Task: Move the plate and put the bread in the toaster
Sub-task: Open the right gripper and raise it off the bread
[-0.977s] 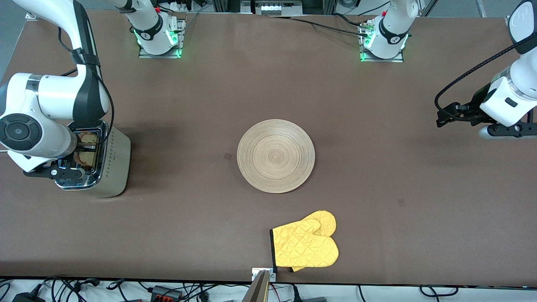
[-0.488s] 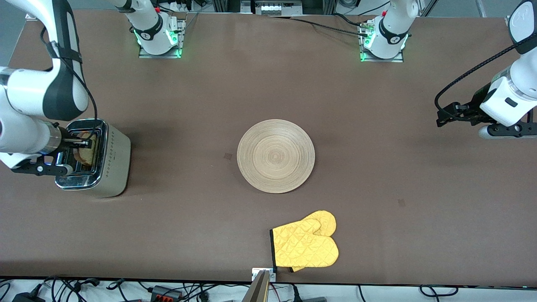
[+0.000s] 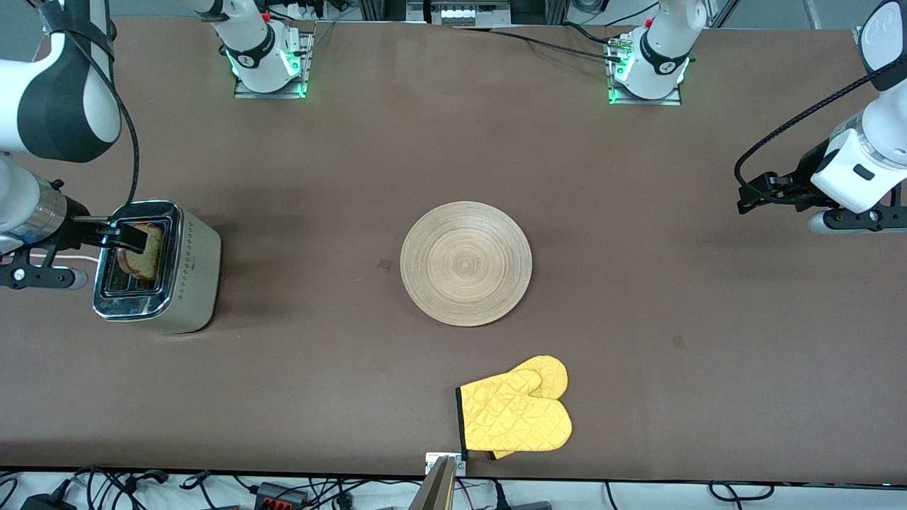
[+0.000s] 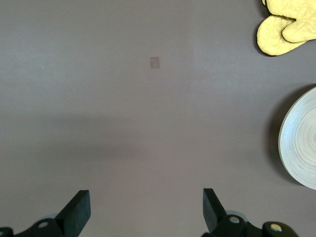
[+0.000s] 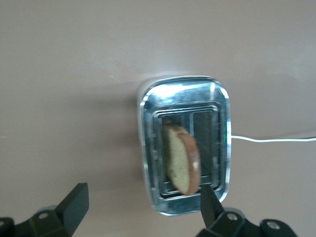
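Above the toaster [image 3: 157, 265], the right gripper [image 3: 120, 237] hangs spread wide, holding nothing; the bread [image 5: 181, 158] stands in one slot. At three o'clock, mid-table, lies the plate [image 3: 465, 263], with yellow mitts [image 3: 516, 414] nearer the camera. The left gripper [image 4: 145, 210], spread wide, waits over bare table. No legible writing.

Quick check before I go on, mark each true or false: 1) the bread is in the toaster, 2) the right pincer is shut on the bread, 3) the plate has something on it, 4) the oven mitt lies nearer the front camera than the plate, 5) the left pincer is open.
1) True: the bread stands in a slot of the toaster, sticking up above it.
2) False: the right pincer is open above the toaster, apart from the bread.
3) False: the plate is bare.
4) True: the oven mitt lies nearer than the plate.
5) True: the left pincer is open, over bare table at the left arm's end.
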Motion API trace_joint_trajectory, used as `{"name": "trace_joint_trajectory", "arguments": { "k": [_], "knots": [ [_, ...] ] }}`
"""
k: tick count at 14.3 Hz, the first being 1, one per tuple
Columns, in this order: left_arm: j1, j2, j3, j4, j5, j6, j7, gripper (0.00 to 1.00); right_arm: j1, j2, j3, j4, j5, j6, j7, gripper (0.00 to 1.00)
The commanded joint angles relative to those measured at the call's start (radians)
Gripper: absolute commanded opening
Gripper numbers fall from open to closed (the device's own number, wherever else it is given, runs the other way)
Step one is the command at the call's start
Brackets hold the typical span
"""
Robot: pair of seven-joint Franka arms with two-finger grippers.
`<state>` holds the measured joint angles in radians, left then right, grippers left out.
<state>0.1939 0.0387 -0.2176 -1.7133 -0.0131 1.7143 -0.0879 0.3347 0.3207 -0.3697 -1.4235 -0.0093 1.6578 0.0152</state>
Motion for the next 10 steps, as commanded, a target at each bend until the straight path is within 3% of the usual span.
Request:
{"name": "trace_joint_trajectory", "arguments": {
  "k": [1, 10],
  "knots": [
    [0.010, -0.013, -0.008, 0.008, 0.016, -0.024, 0.019, 1.00, -0.003, -0.026, -0.005, 0.018, 0.055, -0.050, -0.012, 1.00],
    [0.009, -0.014, -0.008, 0.009, 0.016, -0.024, 0.019, 1.00, 0.000, -0.060, -0.005, 0.018, 0.058, -0.055, -0.012, 1.00]
  ]
}}
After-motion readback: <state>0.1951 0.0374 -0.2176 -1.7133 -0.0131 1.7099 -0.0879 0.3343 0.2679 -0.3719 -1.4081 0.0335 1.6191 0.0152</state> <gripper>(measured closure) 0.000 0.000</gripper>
